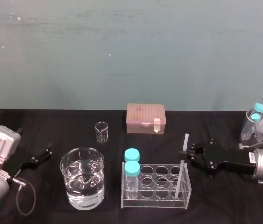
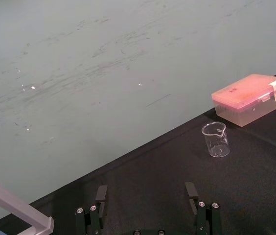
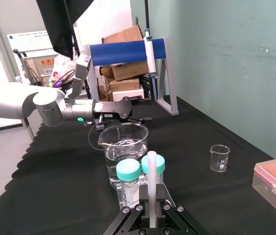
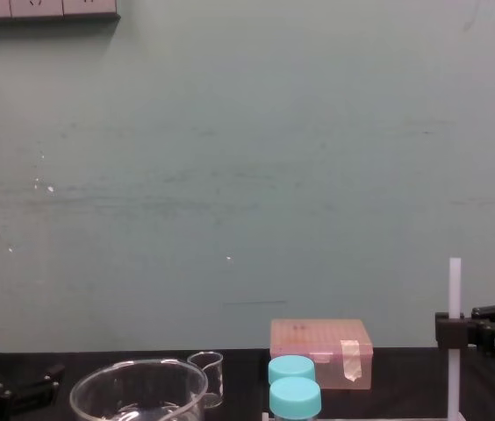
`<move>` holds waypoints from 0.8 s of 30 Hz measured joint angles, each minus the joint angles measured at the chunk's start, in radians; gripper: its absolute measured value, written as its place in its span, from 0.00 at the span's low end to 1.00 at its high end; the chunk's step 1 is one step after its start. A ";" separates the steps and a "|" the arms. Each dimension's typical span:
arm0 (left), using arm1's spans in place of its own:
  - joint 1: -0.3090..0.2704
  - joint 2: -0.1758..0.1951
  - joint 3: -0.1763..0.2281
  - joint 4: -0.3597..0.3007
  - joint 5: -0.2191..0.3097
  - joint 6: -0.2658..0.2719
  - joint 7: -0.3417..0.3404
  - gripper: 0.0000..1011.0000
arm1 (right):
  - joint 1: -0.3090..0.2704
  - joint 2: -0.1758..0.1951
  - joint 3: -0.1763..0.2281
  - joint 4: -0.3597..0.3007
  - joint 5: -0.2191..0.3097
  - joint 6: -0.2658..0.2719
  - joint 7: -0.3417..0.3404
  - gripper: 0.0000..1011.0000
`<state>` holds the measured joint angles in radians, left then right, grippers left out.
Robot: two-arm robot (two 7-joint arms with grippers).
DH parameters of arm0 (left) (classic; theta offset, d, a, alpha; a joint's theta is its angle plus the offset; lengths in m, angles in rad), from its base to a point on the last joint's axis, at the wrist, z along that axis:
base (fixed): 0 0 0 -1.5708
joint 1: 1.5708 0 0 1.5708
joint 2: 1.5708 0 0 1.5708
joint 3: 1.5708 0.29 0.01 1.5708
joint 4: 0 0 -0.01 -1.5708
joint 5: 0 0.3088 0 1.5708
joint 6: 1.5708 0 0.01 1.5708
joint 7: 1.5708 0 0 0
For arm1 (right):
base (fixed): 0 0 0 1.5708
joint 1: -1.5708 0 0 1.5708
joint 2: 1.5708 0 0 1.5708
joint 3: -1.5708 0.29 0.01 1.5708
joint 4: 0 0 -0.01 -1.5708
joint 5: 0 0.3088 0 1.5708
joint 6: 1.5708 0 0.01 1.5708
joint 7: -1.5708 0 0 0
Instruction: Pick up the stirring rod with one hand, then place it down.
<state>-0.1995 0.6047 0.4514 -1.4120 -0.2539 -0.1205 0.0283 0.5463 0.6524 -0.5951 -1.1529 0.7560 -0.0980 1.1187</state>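
Note:
The stirring rod [image 1: 182, 163] is a thin white stick standing nearly upright, its lower end inside the right column of the clear rack [image 1: 155, 196]. My right gripper [image 1: 186, 150] reaches in from the right and is shut on the rod near its upper part. In the chest view the rod [image 4: 455, 298] rises above the right gripper [image 4: 451, 330]. From the right wrist the rod [image 3: 151, 181] stands between the fingers [image 3: 141, 203]. My left gripper [image 1: 42, 156] rests open at the table's left, with nothing between its fingers [image 2: 101, 195].
A large beaker of water [image 1: 82, 178] stands left of the rack. Two blue-capped bottles [image 1: 132, 162] fill the rack's left column. A small empty beaker [image 1: 101, 131] and a pink box [image 1: 145, 118] sit farther back. Another capped bottle [image 1: 254, 122] is at the far right.

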 joint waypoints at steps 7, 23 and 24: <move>0.000 0.000 0.000 0.000 0.000 0.000 0.000 0.99 | 0.000 0.000 0.000 0.000 0.000 0.000 -0.001 0.22; 0.000 0.000 0.000 0.000 0.000 0.000 0.000 0.99 | 0.000 0.000 0.000 0.000 0.001 0.000 -0.001 0.72; 0.000 0.000 0.000 0.000 0.000 0.000 0.000 0.99 | 0.000 0.000 0.000 0.000 0.001 0.000 -0.001 0.77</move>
<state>-0.1995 0.6047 0.4514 -1.4120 -0.2539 -0.1205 0.0283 0.5464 0.6525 -0.5949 -1.1530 0.7572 -0.0982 1.1178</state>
